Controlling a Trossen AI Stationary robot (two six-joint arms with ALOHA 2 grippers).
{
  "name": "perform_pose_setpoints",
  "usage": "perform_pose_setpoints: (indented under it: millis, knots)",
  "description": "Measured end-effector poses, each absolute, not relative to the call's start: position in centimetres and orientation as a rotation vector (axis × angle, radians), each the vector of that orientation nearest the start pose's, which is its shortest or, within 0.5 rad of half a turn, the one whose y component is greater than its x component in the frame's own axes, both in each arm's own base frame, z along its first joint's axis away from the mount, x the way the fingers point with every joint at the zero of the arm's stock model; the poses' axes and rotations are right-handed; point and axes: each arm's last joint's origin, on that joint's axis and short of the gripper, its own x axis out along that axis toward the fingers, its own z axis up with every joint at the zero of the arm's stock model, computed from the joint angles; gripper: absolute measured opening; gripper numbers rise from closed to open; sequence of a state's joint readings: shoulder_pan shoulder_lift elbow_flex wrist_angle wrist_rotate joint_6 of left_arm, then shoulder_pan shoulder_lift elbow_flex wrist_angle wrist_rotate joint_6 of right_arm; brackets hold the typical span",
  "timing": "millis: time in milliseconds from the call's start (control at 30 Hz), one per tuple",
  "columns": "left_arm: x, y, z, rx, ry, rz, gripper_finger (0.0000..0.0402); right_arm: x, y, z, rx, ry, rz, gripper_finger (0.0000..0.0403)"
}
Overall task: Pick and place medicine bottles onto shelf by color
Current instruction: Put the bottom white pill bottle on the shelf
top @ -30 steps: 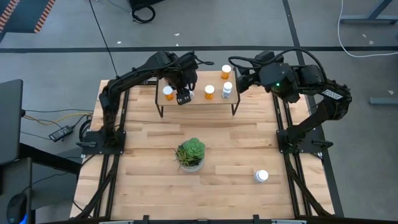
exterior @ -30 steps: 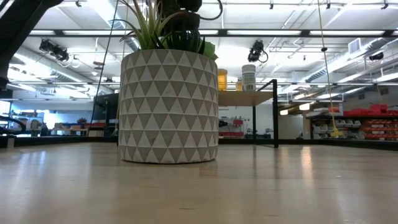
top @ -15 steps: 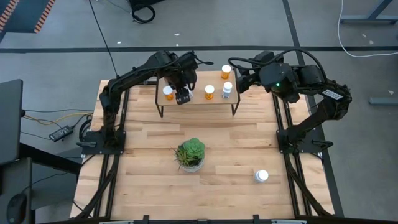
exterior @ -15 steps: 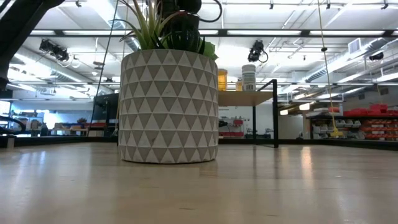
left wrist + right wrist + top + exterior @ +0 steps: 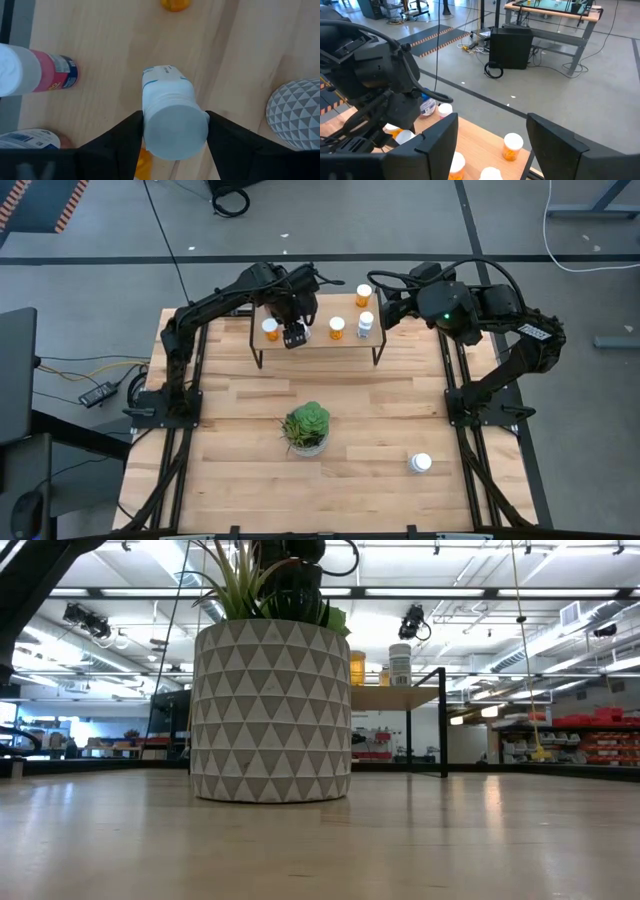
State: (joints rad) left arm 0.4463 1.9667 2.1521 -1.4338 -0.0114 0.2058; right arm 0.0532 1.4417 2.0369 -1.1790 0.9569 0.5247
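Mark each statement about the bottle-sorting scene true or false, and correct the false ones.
1. The left gripper holds a white bottle between its fingers. True.
2. The plant stands on the shelf. False: it stands on the table, nearer the front than the shelf.
3. One white-capped bottle stands on the table, off the shelf, near the front right. True.
4. The right gripper grips an orange bottle. False: its fingers stand open with nothing between them, beside the shelf's right end.
5. Both arms are parked at the table's front edge. False: both reach toward the shelf at the back.
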Motion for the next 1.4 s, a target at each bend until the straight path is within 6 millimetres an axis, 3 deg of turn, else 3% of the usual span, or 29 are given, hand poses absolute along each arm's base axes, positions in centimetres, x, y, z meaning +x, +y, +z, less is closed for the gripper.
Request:
perform_pose_setpoints:
  millis: [1400]
  knots:
    - [34.41,16.81,35.98,-0.087,1.255,0.291,0.022,22.64,-1.2,50.6,0.174,0.286,-0.984,0.0244]
